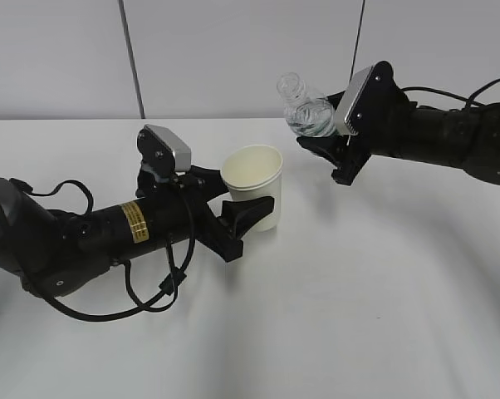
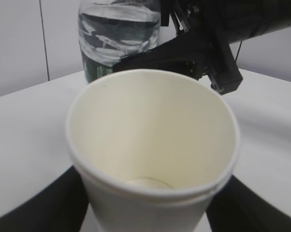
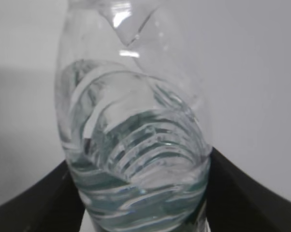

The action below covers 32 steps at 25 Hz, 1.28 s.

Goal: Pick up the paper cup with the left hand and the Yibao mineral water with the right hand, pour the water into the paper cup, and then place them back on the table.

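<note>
Exterior view: white table (image 1: 383,316), plain grey wall panels (image 1: 233,50) behind.

White paper cup (image 1: 254,194) w/ cream inside; clear Yibao mineral water (image 1: 306,112), dk green label; black arms, yellow sticker (image 1: 134,221); white table (image 1: 383,299).

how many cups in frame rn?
1. The paper cup is held by the left hand near the table's middle, left of the Yibao mineral water held by the right hand. No others visible.
</note>
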Motion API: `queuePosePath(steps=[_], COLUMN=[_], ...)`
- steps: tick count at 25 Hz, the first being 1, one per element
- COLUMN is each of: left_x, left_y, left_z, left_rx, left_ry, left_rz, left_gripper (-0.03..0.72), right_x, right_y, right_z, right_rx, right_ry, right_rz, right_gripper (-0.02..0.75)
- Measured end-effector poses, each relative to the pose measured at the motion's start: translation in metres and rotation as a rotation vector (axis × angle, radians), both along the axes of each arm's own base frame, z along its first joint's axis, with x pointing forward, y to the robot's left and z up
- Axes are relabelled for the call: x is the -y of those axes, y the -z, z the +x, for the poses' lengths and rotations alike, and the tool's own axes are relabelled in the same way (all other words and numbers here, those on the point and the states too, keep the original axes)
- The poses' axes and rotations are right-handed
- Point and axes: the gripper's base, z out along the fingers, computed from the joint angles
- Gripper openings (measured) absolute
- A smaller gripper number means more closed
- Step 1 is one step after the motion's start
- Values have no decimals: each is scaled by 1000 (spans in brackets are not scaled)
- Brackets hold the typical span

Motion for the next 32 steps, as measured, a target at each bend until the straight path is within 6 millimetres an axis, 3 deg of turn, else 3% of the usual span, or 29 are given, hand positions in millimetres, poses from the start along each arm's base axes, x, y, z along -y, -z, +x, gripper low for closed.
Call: queuePosePath(steps=[32], left_x=[2], left_y=[5], left_z=[-2], left_rx=[-21], left_ry=[14], left_rz=[50], left_gripper=[436], right_x=[-3], right_y=[-10], right_z=[-2], right_rx=[247], right_ry=[-122], right_rz=[-228], right_gripper=[490])
